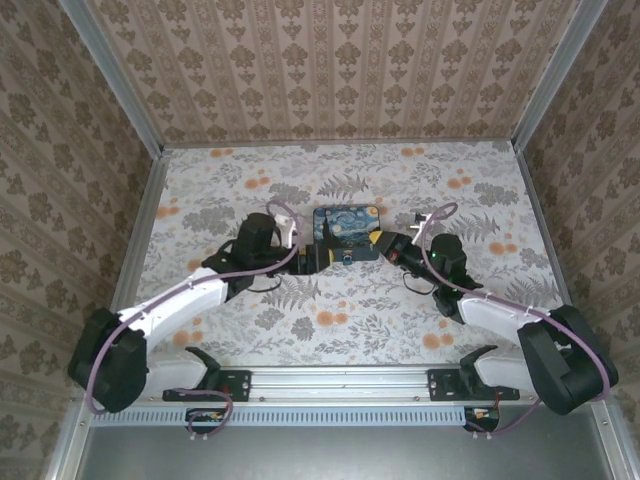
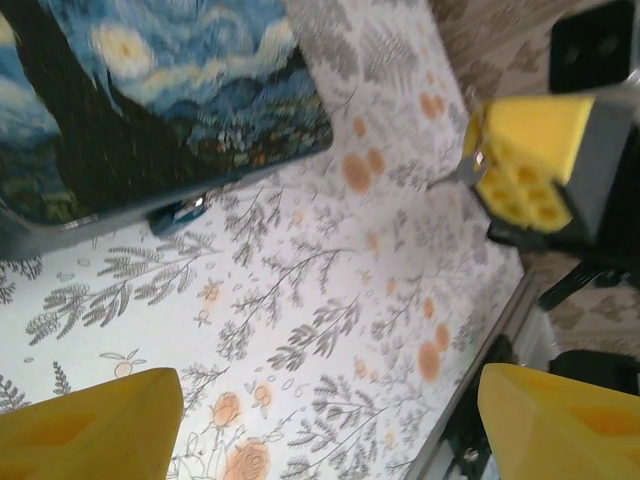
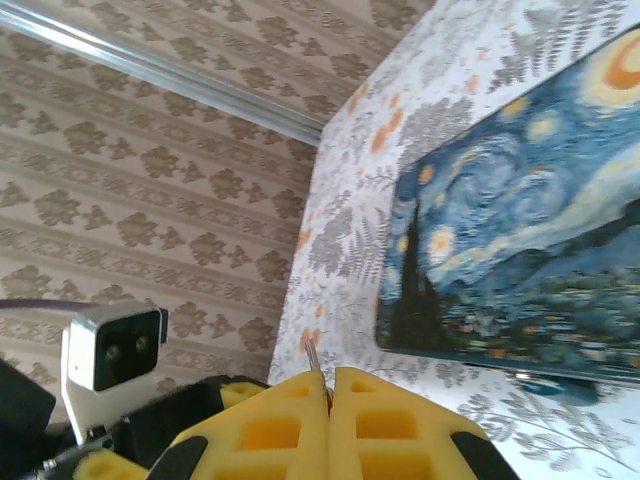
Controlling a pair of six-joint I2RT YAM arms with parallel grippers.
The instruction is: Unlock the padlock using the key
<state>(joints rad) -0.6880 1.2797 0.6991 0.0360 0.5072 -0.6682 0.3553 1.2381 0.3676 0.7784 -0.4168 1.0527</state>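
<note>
The tiny dark blue-grey padlock [image 2: 180, 214] hangs on the near side of the night-sky box [image 2: 150, 90], and it also peeks out below the box edge [image 3: 556, 386]. My right gripper [image 3: 330, 385] is shut on the thin silvery key [image 3: 312, 356], whose tip sticks out past the yellow pads. In the left wrist view the key [image 2: 455, 178] pokes from the right gripper [image 2: 500, 165], well right of the padlock. My left gripper [image 2: 330, 420] is open, holding nothing, with floral table between its fingers [image 2: 90, 425]. From above, both grippers [image 1: 305, 255] [image 1: 385, 245] flank the box's front.
The night-sky box [image 1: 347, 228] sits mid-table on the floral cloth [image 1: 330, 320]. Patterned walls enclose the back and both sides. A metal rail [image 1: 340, 380] runs along the near edge by the arm bases.
</note>
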